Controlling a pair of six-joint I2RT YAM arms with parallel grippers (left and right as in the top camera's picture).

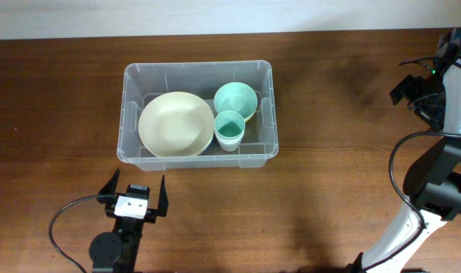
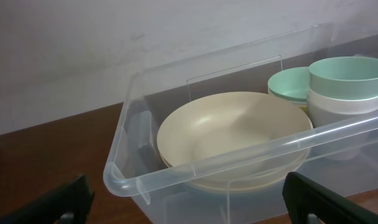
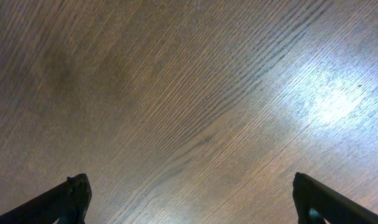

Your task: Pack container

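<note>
The clear plastic container (image 1: 132, 114) stands on the table at centre. Inside lie a stack of cream plates (image 1: 174, 123), a mint green bowl (image 1: 236, 100) and a mint cup nested in a white cup (image 1: 230, 130). My left gripper (image 1: 136, 189) is open and empty, just in front of the container's near wall. In the left wrist view the container's rim (image 2: 195, 168) fills the frame, with the plates (image 2: 232, 134) inside, between my open fingers, and the bowl (image 2: 288, 84) and the cups (image 2: 347, 87) further right. My right gripper (image 3: 192, 202) is open over bare wood. In the overhead view it is at the far right (image 1: 416, 87), its fingers unclear there.
The wooden table (image 1: 56, 114) surrounds the container on all sides. The right arm's white links and black cables (image 1: 435, 174) stand along the right edge. A cable (image 1: 64, 227) loops by the left arm's base.
</note>
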